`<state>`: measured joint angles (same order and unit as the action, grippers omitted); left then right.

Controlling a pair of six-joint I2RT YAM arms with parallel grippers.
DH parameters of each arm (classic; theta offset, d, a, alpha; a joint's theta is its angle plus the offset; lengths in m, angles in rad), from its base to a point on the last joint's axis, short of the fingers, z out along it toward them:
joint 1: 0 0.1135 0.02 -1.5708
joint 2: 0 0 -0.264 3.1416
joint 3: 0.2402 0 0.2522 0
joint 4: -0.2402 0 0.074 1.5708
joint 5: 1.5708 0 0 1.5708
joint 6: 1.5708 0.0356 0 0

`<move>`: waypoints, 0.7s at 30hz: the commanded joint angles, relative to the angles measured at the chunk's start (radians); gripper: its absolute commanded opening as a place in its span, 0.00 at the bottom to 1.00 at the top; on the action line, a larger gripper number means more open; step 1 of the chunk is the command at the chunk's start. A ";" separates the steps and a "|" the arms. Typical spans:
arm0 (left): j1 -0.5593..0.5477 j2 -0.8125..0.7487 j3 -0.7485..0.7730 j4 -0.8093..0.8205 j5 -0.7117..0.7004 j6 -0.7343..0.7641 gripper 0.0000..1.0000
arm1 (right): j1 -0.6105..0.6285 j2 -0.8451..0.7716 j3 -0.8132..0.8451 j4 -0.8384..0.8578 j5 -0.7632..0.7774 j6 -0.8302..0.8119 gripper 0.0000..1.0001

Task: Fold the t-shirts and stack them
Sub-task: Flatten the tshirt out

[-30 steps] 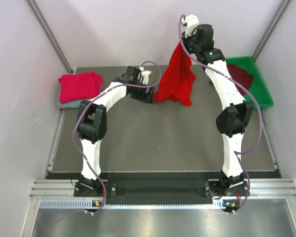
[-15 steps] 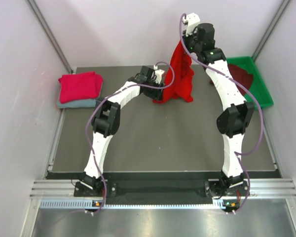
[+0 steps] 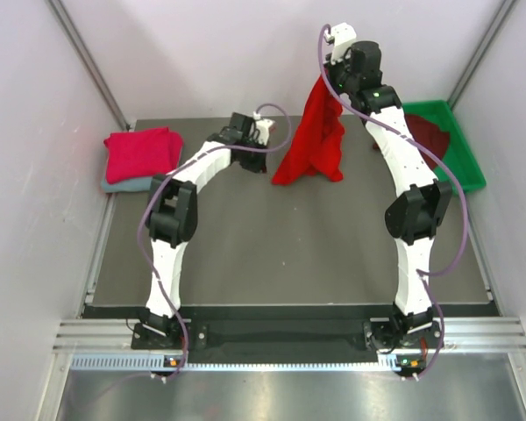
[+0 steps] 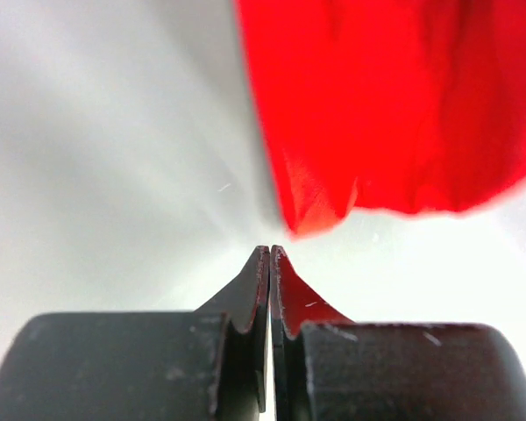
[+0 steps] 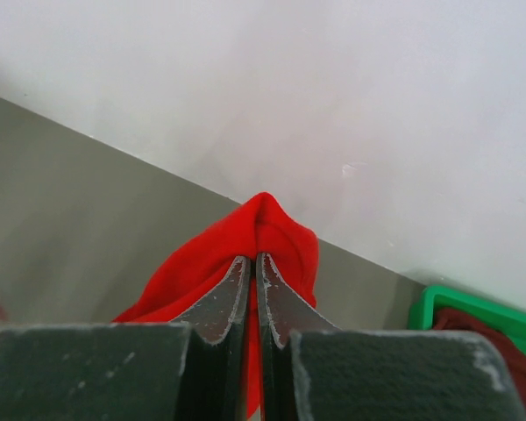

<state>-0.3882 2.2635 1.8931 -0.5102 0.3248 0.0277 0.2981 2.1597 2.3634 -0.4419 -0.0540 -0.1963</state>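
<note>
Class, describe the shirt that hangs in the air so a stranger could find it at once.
Look to the far middle of the dark grey table. There the right gripper pinches a bright red cloth t-shirt, which hangs unfolded; the crimson-pink shirt lies folded at the left.

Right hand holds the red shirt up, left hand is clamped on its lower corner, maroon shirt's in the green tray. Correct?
Not quite: the left hand is shut on nothing. The left wrist view shows the red shirt hanging clear of its tips. The rest stands.
</note>
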 commanded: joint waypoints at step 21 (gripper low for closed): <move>0.107 -0.026 -0.131 0.127 0.391 -0.350 0.66 | 0.003 -0.089 0.043 0.066 0.028 -0.032 0.00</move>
<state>-0.3050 2.2234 1.7512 -0.4694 0.6228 -0.2558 0.2981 2.1532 2.3638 -0.4416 -0.0376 -0.2173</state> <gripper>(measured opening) 0.656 0.010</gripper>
